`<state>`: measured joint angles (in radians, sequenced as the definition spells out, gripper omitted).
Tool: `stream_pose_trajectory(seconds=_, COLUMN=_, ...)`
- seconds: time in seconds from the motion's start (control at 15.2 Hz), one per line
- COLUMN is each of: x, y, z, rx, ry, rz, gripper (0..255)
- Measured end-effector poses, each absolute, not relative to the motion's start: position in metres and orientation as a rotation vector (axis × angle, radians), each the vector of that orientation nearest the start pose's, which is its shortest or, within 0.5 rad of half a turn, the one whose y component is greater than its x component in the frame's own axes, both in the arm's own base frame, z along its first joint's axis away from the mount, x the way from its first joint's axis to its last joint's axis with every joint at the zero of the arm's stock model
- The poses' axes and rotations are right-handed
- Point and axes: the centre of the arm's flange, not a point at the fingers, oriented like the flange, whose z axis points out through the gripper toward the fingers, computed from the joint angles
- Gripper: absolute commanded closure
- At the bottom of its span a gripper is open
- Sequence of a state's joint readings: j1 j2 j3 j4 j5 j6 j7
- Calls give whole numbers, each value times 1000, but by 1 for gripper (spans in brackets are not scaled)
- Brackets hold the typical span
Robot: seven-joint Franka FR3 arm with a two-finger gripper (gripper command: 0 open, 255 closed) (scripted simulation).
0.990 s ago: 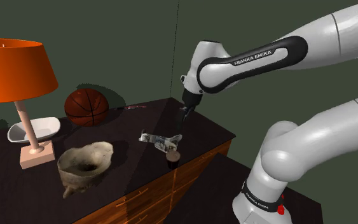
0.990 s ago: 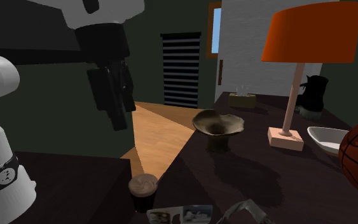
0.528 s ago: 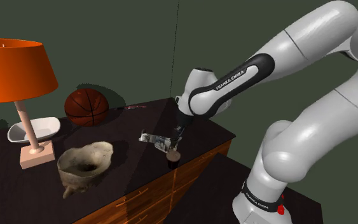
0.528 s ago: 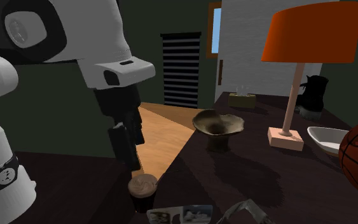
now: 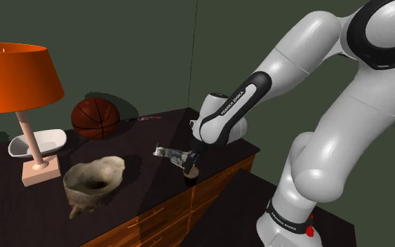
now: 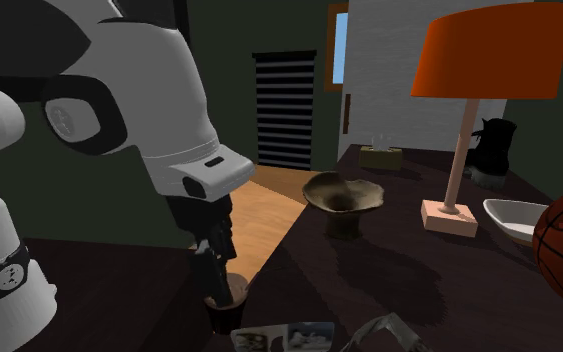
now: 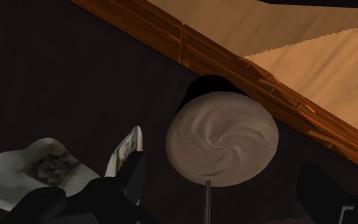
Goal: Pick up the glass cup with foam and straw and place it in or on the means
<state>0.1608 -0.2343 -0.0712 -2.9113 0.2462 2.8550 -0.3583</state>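
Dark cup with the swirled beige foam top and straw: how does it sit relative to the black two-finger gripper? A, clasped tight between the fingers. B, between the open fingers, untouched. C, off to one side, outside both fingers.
B: in the wrist view the dark cup with the swirled beige foam top and straw lies between the fingers of the black two-finger gripper, which stand apart with a gap on each side.

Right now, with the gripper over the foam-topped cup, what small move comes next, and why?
Probably ease straight down. The gripper is open, straddling the foam-topped cup without touching it, so it likely needs to reach the cup's wall before closing.
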Motion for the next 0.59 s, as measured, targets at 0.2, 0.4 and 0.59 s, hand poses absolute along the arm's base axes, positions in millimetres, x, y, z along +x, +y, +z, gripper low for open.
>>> stream_pose_trajectory(seconds=0.2, x=359, y=22, z=247, rx=-3028, ry=-332, rz=-286, gripper=0)
stream_pose_trajectory(seconds=0.4, x=360, y=22, z=244, rx=-3029, ry=-332, rz=-287, gripper=0)
stream_pose_trajectory(seconds=0.59, x=360, y=22, z=244, rx=-3029, ry=-332, rz=-287, gripper=0)
